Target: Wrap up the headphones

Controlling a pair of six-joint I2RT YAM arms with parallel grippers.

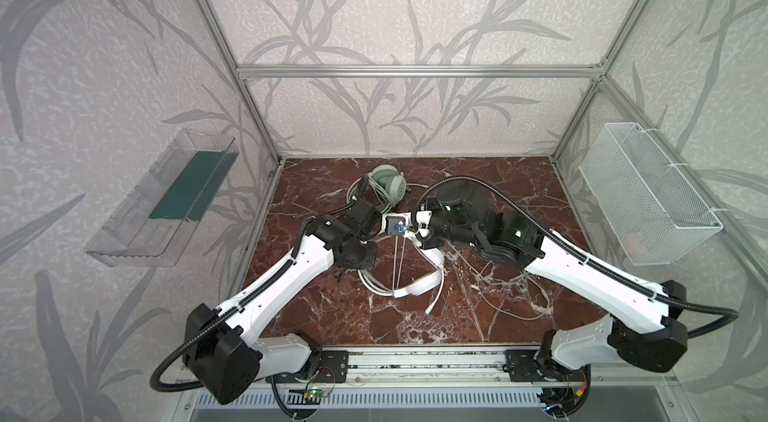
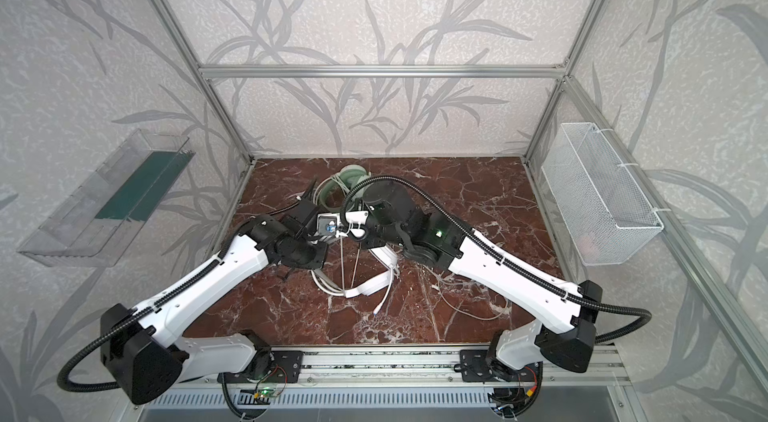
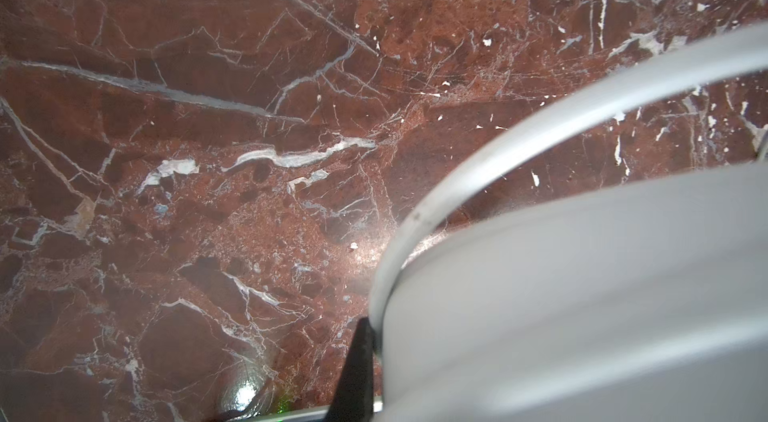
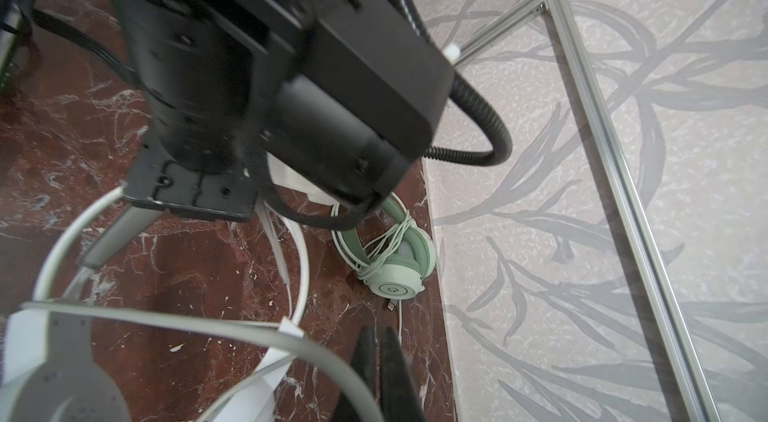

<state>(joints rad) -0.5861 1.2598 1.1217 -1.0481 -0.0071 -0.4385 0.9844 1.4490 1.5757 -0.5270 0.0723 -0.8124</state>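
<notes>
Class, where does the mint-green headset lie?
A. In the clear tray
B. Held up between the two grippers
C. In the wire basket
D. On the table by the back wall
D: the mint-green headset rests on the table, close to the back wall.

A red-brown marble pattern with white veins is seen on the tabletop (image 4: 187, 274) beneath the right gripper (image 4: 379, 351), whose fingers (image 4: 365, 353) are black. Ahead of that gripper, the mint-green headset (image 4: 395, 270) is seen wound in pale cable (image 4: 386, 245). Beside the gripper, the white headset (image 4: 62, 378) is seen. Well apart from the gripper, a white mesh basket (image 1: 648, 200) is seen. The walls (image 1: 415, 4) are patterned with grey leaves on pale grey.
</notes>
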